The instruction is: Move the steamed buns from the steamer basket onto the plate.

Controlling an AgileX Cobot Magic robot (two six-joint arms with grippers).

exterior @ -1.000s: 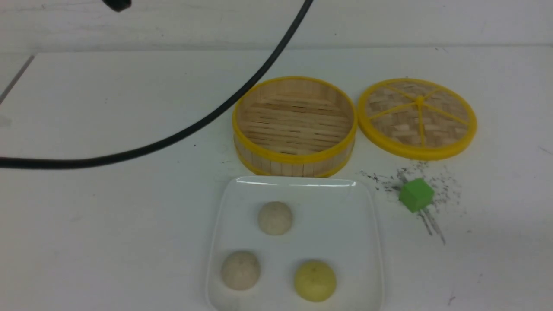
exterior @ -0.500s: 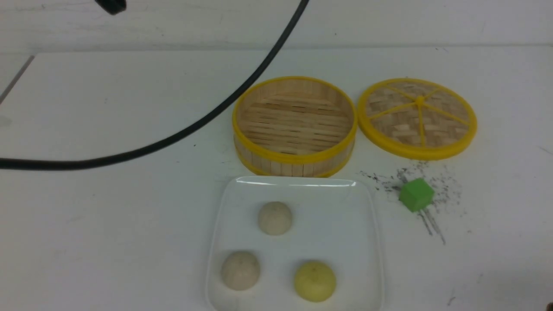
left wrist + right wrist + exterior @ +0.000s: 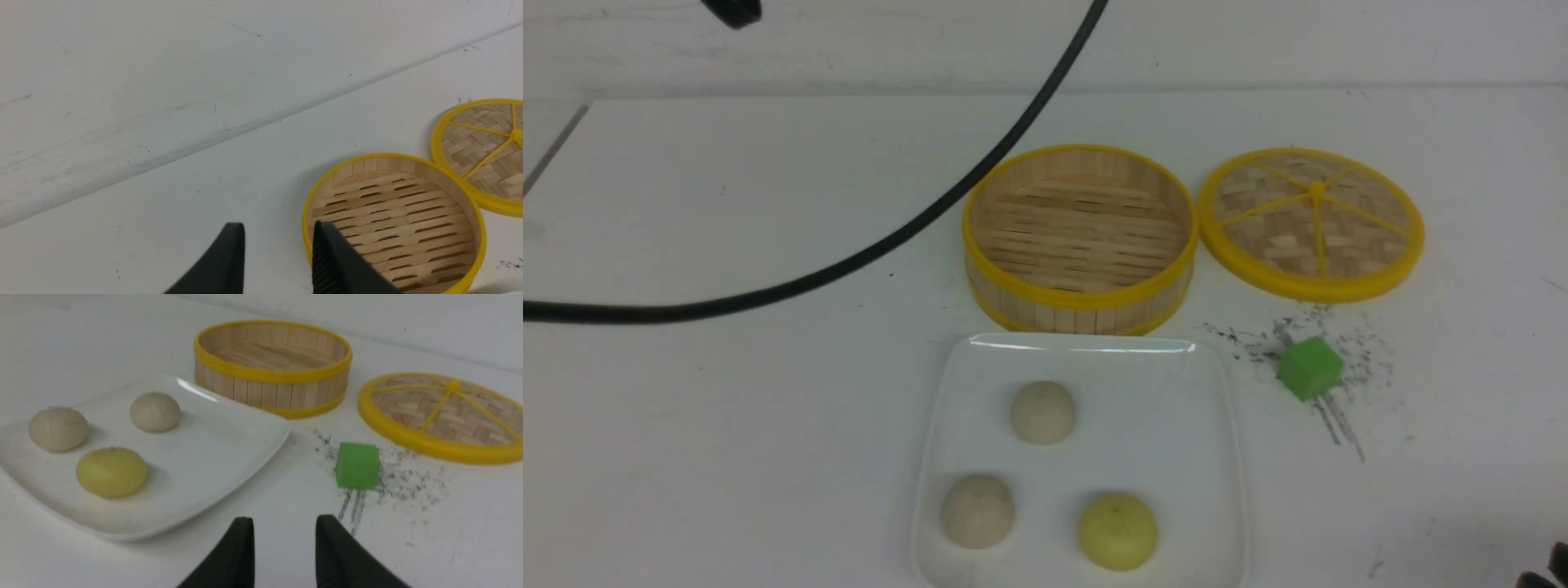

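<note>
Three steamed buns lie on the white square plate: an off-white one at the back, another off-white one front left, and a pale yellow one front right. Behind the plate stands the steamer basket, with only its slatted floor showing inside. My right gripper is open over bare table, right of the plate and short of the green cube; only its edge shows in the front view. My left gripper is open with nothing between its fingers, held high above the table.
The flat woven lid with yellow spokes lies right of the basket. A green cube sits among dark scuff marks right of the plate. A black cable arcs across the left half of the table.
The edge of my right gripper has come into the lower right corner of the front view. Buns, plate, basket and lid have not moved.
</note>
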